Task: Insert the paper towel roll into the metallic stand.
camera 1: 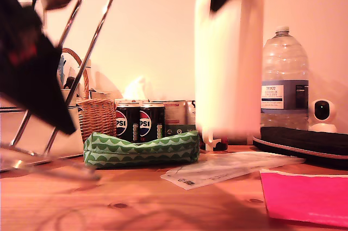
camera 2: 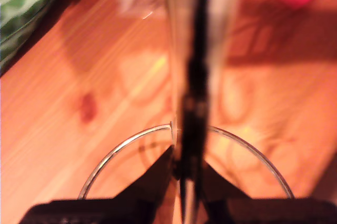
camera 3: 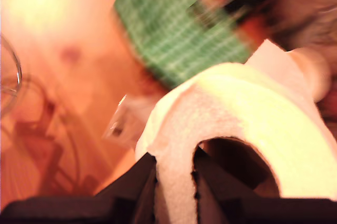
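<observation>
Metallic stand: the metallic stand [camera 1: 81,51] sits at the exterior view's left, lifted and tilted, its long rods slanting from lower left of the frame up toward the top centre-left; the ring base [camera 2: 131,139] hangs above the tabletop [camera 1: 136,204].
First gripper: my first gripper [camera 2: 187,171] is clenched on the stand's upright rod, which runs straight out between the fingers (blurred in the first wrist view).
Open room: bare wood lies in the foreground of the exterior view, between the stand and the pink sheet [camera 1: 304,195] at lower right; the green pouch [camera 1: 141,148], cans [camera 1: 138,122] and flat papers [camera 1: 228,167] crowd the middle.
Paper towel roll: the paper towel roll [camera 1: 228,62] hangs upright, right of centre in the exterior view, long axis vertical, clear of the tabletop.
Second gripper: my second gripper [camera 3: 174,182] grips the roll's wall at its upper end, one finger inside the hollow core, one outside.
</observation>
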